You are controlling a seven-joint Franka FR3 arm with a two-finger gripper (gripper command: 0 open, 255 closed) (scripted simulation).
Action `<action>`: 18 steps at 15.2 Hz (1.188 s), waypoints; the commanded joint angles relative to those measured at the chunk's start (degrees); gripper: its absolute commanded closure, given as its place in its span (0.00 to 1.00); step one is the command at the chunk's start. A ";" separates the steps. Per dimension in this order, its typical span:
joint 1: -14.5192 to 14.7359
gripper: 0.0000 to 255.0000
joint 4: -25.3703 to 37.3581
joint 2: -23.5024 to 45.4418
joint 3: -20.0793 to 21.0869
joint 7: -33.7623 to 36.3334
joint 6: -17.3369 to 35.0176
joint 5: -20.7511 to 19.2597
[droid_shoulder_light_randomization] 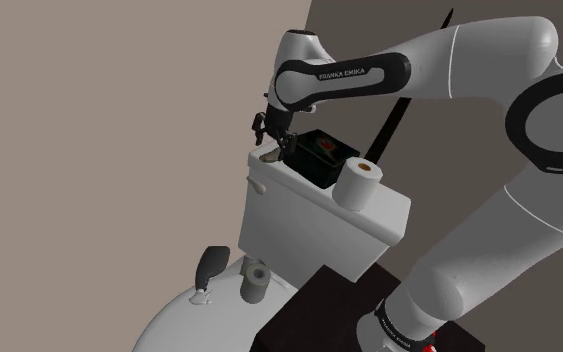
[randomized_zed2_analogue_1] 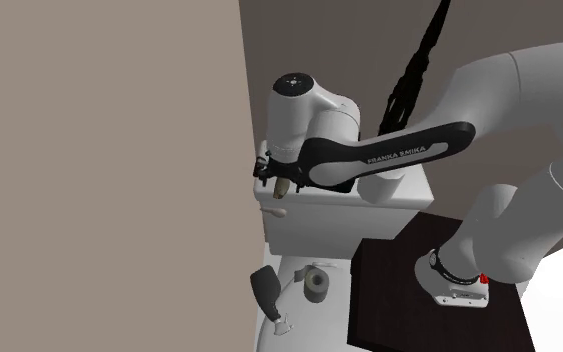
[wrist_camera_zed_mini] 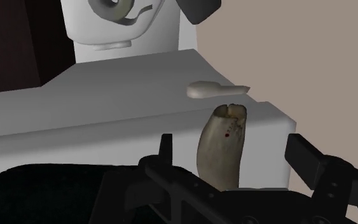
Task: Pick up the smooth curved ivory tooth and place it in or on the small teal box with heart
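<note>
The tooth [wrist_camera_zed_mini: 224, 151] is a curved, ivory-grey piece with a dark notched end. It stands between the two fingers of my gripper [wrist_camera_zed_mini: 231, 151], which is open, with a gap showing on each side of it. The gripper [droid_shoulder_light_randomization: 274, 143] hangs over the end of the white toilet tank [droid_shoulder_light_randomization: 309, 205] nearest the wall. The tooth [randomized_zed2_analogue_1: 281, 186] shows just under the gripper [randomized_zed2_analogue_1: 279, 176] at the tank's top edge. The box [droid_shoulder_light_randomization: 324, 152] looks dark with a red heart on its lid. It sits on the tank right beside the gripper.
A toilet roll [droid_shoulder_light_randomization: 361, 183] stands on the tank beyond the box. A second roll [droid_shoulder_light_randomization: 256, 280] and a dark object [droid_shoulder_light_randomization: 212, 265] lie on the white surface below the tank. The flush handle [wrist_camera_zed_mini: 217, 90] sticks out of the tank front. A beige wall [droid_shoulder_light_randomization: 99, 130] is close by.
</note>
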 commanded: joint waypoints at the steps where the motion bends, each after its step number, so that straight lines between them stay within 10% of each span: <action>1: -0.05 0.00 -1.09 0.27 0.00 0.38 1.60 -0.21; 12: -0.12 0.00 -2.57 1.47 -0.01 0.66 4.25 -0.61; 13: -0.12 1.00 -2.57 1.47 -0.01 0.66 4.25 -0.61; 18: -0.12 1.00 -2.57 1.47 -0.01 0.66 4.25 -0.61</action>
